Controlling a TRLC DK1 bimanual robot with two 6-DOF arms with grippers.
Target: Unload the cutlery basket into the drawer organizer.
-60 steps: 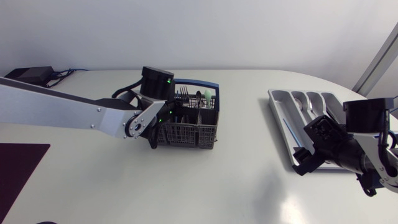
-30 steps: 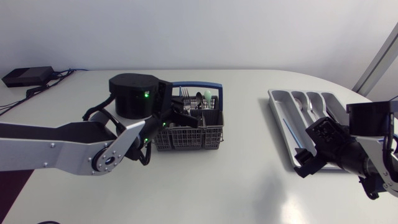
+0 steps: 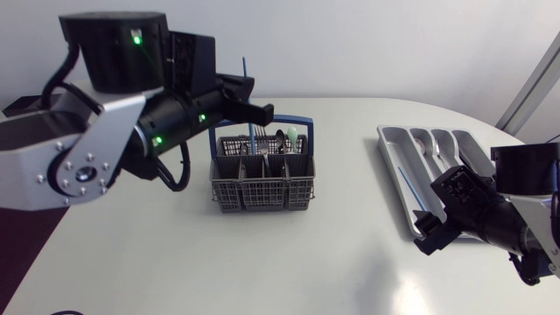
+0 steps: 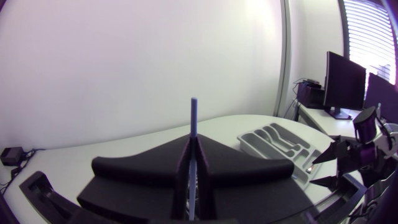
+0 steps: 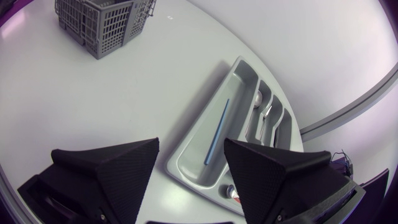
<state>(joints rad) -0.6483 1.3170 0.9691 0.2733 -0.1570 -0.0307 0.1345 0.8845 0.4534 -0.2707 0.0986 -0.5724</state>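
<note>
The grey cutlery basket (image 3: 262, 179) stands mid-table with forks and a green-tipped piece (image 3: 291, 134) in its back cells. My left gripper (image 3: 254, 107) hangs above the basket's back, shut on a thin blue stick (image 3: 248, 79) that stands upright; in the left wrist view the stick (image 4: 193, 121) pokes up between the pressed fingers. The grey drawer organizer (image 3: 455, 140) lies at the right, with another blue stick (image 3: 404, 179) in its long compartment and spoons (image 3: 435, 149) further back. My right gripper (image 3: 430, 234) hovers open over the organizer's near end (image 5: 186, 163).
A dark mat (image 3: 22, 249) lies at the table's front left edge. In the right wrist view the basket (image 5: 102, 22) stands far ahead of the fingers, with bare table in between. The table's curved edge runs just past the organizer.
My left arm has risen from the basket, drawing the blue stick up out of it. The right arm has hardly moved.
</note>
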